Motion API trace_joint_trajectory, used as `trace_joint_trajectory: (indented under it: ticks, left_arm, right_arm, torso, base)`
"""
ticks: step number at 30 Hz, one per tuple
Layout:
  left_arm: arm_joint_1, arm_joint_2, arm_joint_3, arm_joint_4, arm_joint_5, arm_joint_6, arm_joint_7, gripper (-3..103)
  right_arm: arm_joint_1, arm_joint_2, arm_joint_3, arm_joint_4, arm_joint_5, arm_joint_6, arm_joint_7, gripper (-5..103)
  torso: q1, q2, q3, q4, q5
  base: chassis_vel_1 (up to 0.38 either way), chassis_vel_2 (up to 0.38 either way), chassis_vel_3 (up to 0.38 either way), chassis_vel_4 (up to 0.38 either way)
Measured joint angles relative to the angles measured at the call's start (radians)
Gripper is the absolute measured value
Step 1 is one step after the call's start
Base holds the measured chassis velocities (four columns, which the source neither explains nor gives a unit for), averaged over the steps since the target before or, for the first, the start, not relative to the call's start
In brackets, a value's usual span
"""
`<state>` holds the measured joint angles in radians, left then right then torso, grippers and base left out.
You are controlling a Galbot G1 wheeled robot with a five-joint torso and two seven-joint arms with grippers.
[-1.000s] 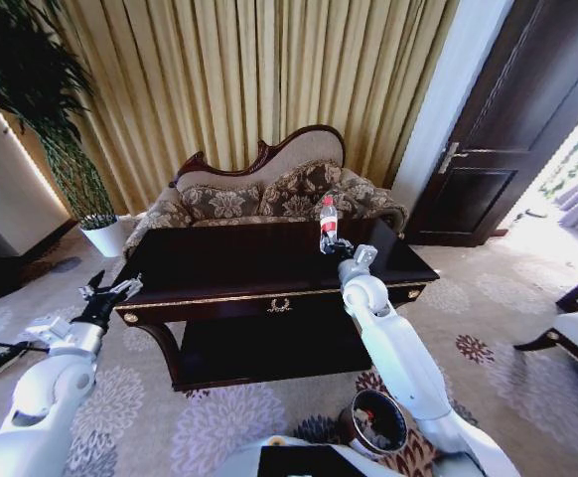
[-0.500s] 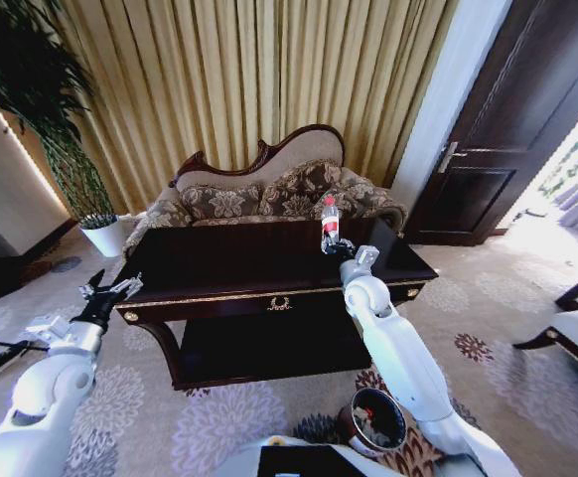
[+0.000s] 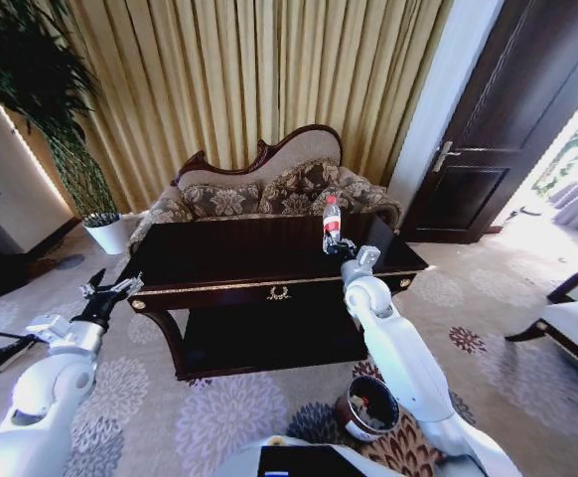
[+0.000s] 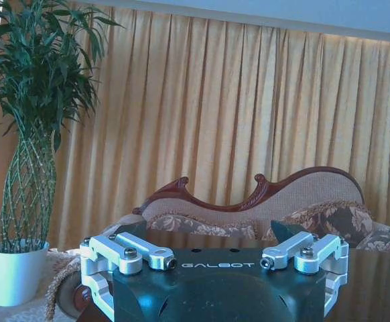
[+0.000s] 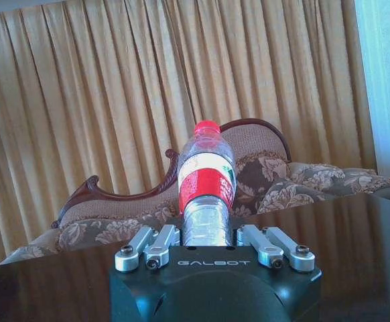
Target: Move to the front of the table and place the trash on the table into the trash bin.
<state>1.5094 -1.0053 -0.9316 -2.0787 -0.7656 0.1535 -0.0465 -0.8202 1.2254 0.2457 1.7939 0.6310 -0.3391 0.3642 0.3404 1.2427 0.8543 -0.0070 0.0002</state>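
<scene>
A clear plastic bottle (image 3: 331,221) with a red cap and red label stands upright over the right part of the dark glossy table (image 3: 229,260). My right gripper (image 3: 337,245) is shut on its lower body. In the right wrist view the bottle (image 5: 206,181) rises between the fingers of the right gripper (image 5: 206,231), above the table top (image 5: 362,255). The trash bin (image 3: 354,429) stands on the carpet below the table's right front, beside my right arm, with white scraps inside. My left gripper (image 3: 105,295) hovers open off the table's left front corner, its fingers holding nothing (image 4: 205,231).
An ornate sofa (image 3: 269,194) stands right behind the table, before gold curtains. A potted plant in a white pot (image 3: 105,236) is at the far left. A dark door (image 3: 507,129) and a chair frame (image 3: 567,328) are to the right. Patterned carpet surrounds the table.
The whole head view has shifted slightly, so the camera moved. The right gripper still holds the bottle at about the same spot over the table. The left arm has not moved.
</scene>
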Motion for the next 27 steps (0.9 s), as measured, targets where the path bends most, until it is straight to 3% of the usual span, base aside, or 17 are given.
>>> trace_joint_trajectory:
  ticks: [27]
  left_arm:
    - [0.001,0.0,-0.003,-0.005,-0.007,0.0,-0.001,100]
  right_arm:
    - [-0.008,0.001,0.011,-0.001,0.0,0.004,-0.016,32]
  torso:
    - [0.0,0.0,0.0,-0.0001,0.0]
  base:
    - [0.082,-0.081,-0.084,0.076]
